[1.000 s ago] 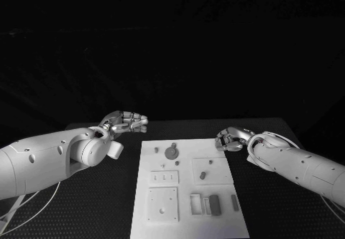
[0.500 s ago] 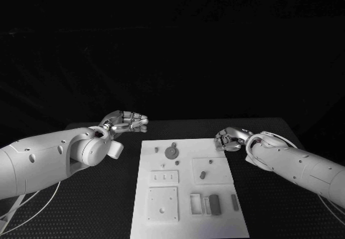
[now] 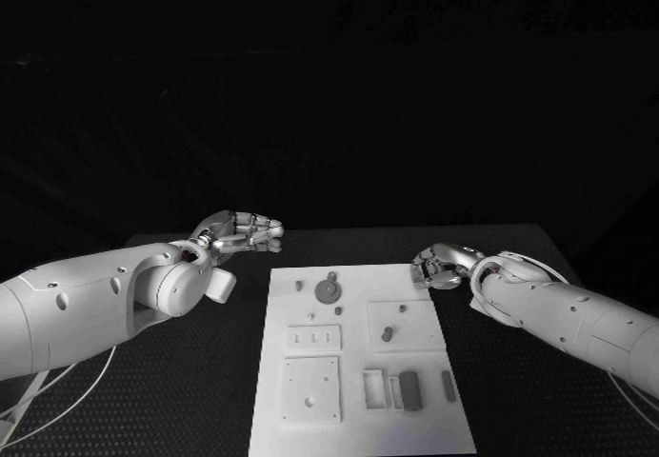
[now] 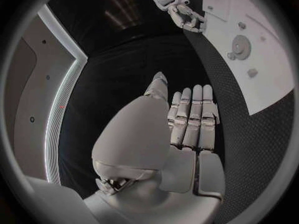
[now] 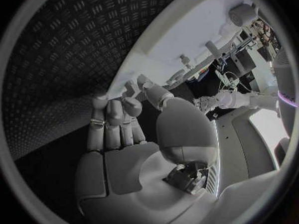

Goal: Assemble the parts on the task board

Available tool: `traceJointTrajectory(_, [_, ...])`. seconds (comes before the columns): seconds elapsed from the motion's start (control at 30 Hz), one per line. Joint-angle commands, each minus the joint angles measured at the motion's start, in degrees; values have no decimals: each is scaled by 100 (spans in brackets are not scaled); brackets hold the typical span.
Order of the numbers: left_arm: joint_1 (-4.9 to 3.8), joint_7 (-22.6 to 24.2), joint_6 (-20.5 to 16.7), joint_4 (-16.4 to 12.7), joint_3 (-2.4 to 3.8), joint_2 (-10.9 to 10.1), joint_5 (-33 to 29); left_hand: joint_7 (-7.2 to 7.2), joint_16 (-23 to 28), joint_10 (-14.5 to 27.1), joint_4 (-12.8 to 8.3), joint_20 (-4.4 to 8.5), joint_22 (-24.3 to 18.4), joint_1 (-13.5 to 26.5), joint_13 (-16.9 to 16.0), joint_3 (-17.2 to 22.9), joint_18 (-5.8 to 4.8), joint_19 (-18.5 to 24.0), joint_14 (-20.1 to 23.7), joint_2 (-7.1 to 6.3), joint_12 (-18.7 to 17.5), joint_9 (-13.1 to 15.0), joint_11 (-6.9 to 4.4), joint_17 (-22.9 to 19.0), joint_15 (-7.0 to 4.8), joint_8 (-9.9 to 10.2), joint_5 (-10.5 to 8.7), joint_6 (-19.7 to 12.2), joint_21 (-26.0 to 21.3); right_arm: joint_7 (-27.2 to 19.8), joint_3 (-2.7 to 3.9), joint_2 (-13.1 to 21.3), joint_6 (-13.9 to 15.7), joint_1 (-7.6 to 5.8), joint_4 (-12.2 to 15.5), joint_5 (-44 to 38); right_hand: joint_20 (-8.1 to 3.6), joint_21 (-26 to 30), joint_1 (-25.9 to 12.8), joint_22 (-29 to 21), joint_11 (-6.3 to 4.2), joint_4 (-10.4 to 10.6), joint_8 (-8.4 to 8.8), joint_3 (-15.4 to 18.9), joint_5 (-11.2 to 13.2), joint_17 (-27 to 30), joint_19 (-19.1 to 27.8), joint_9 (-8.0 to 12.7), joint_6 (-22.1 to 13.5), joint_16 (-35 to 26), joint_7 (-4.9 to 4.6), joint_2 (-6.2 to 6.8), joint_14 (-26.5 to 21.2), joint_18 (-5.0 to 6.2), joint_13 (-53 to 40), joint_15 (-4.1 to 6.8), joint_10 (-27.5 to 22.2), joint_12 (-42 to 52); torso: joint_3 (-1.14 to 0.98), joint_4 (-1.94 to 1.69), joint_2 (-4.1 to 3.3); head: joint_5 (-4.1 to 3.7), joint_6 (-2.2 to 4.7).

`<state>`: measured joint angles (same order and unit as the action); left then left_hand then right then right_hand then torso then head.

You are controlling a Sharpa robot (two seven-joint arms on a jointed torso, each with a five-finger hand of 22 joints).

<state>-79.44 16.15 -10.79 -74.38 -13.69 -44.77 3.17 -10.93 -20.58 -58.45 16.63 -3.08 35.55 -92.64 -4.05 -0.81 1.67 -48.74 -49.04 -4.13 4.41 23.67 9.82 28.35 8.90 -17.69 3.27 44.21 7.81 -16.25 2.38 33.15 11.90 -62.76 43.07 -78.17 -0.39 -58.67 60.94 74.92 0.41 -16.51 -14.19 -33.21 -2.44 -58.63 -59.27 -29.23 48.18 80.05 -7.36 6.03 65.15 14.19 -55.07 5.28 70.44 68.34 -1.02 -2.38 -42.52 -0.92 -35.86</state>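
Task board (image 3: 360, 381): white rectangular plate, flat at mid-tabletop (image 3: 206, 381), long axis running away from the robot. Small grey parts (image 3: 409, 391) lie on it. Left hand (image 3: 245, 231) and right hand (image 3: 440, 268): fingers curled, grasping nothing.

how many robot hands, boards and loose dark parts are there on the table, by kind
silver many-fingered robot hands: 2 (left robot hand, right robot hand)
white rectangular task board: 1
dark grey parts plainly seen on the board: 8 (round disc part, 4 small peg parts, small oval part, wide bar part, thin bar part)
total: 11
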Motion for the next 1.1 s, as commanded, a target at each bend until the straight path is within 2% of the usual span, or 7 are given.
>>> traceJointTrajectory(0.03, [-2, 32, 83, -11, 5, 8, 15, 18, 24, 25, 0, -25, -8, -23, 3, -49, 102, -26, -7, 50, -30, -9, -8, 6, 16, 12, -32, -13, -23, 26, -3, -19, -48, 7, -10, -83, -6, -39, -1, 78, 42, -1, -27, 20, -34, -5, -18, -6, 38, 40, 12, -62, 4, 81, -6, -23, 8, 26, -2, 1, -2, 3, -5])
traceJointTrajectory(0.2, [-2, 31, 88, -9, 5, 15, 15, 17, 24, 26, 0, -25, -8, -23, 3, -50, 102, -27, -7, 51, -30, -9, -7, 7, 16, 12, -32, -13, -23, 42, -5, -23, -71, 8, 3, -103, -13, -44, 12, 77, 48, -2, -40, 8, -34, -4, -26, -9, 62, 46, 5, -114, 12, 81, -7, -28, 14, 30, 1, -1, 1, 43, -15])
traceJointTrajectory(0.53, [-2, 32, 91, -5, 5, 18, 15, 17, 26, 26, 1, -25, -7, -23, 3, -52, 102, -28, -8, 53, -30, -9, -7, 10, 16, 12, -32, -14, -24, 56, -6, -40, -55, 14, -4, -105, -33, -65, 112, 84, 73, -19, -94, -49, -34, -6, -30, -22, 169, 68, -19, -419, 26, 81, -16, -47, 26, 48, 1, 3, 0, 41, -22])
traceJointTrajectory(0.7, [-2, 32, 88, -6, 5, 14, 15, 17, 27, 26, 1, -25, -7, -22, 3, -53, 102, -28, -9, 55, -30, -9, -7, 11, 16, 12, -32, -13, -25, 70, -6, -46, -60, 14, -3, -105, -42, -81, 146, 90, 81, -25, -133, -57, -35, -9, -33, -38, 248, 82, -27, -520, 36, 81, -22, -57, 31, 60, 2, 0, 1, 35, -27])
traceJointTrajectory(0.97, [-3, 30, 84, -9, 5, 11, 15, 18, 28, 26, 0, -24, -7, -23, 3, -55, 102, -28, -9, 55, -31, -9, -8, 13, 16, 12, -32, -14, -26, 104, -6, -46, 16, 15, -10, -110, -48, -101, 153, 94, 85, -26, -183, -44, -35, -10, -36, -59, 356, 96, -29, -588, 47, 81, -31, -61, 32, 74, 1, -2, 1, 39, -31])
traceJointTrajectory(1.1, [-3, 21, 77, -15, 5, 3, 16, 18, 29, 26, 0, -24, -7, -23, 3, -56, 102, -29, -10, 56, -30, -9, -8, 14, 16, 12, -32, -13, -26, 177, -6, -42, 183, 15, 0, -122, -51, -109, 157, 95, 79, -26, -196, -40, -35, -11, -40, -65, 389, 102, -23, -602, 54, 81, -34, -58, 33, 80, 1, -1, 0, 42, -31])
